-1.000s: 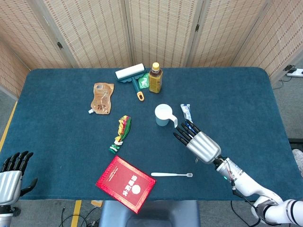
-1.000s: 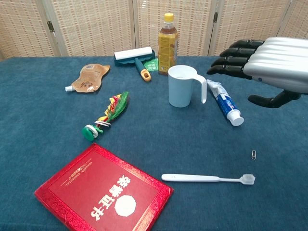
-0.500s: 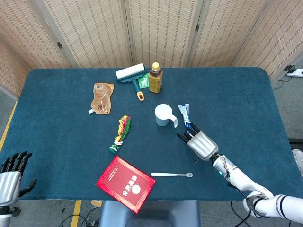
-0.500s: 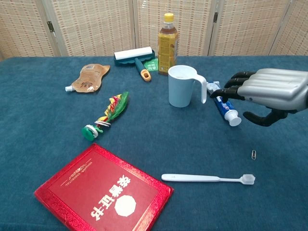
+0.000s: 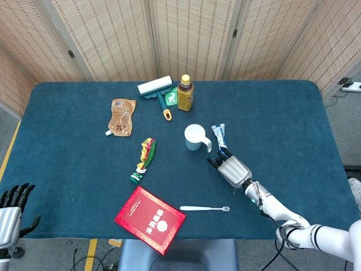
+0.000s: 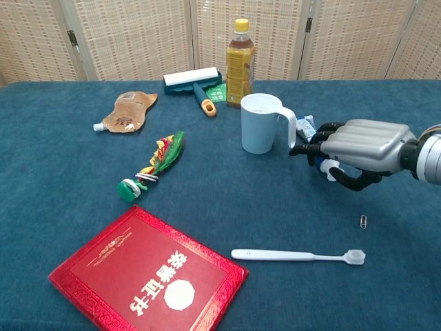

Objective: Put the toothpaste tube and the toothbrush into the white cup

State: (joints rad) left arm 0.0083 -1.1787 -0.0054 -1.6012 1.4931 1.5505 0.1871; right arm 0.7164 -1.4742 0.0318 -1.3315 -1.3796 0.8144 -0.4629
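We had our right hand (image 6: 358, 148) low over the tube (image 5: 219, 134), fingers curling round it but grip not clearly closed, because the cup (image 6: 260, 123) stood just beyond its fingertips and the toothbrush (image 6: 298, 256) lay nearer us.

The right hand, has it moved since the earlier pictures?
Yes. The right hand has come down beside the white cup, onto the toothpaste tube.

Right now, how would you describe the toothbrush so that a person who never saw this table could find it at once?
Start at the red booklet at the near edge of the blue table. Just to its right lies the toothbrush, flat, alone, bristle head pointing right. It is the only thin, all-white stick here; the toothpaste tube lies farther back beside the white cup.
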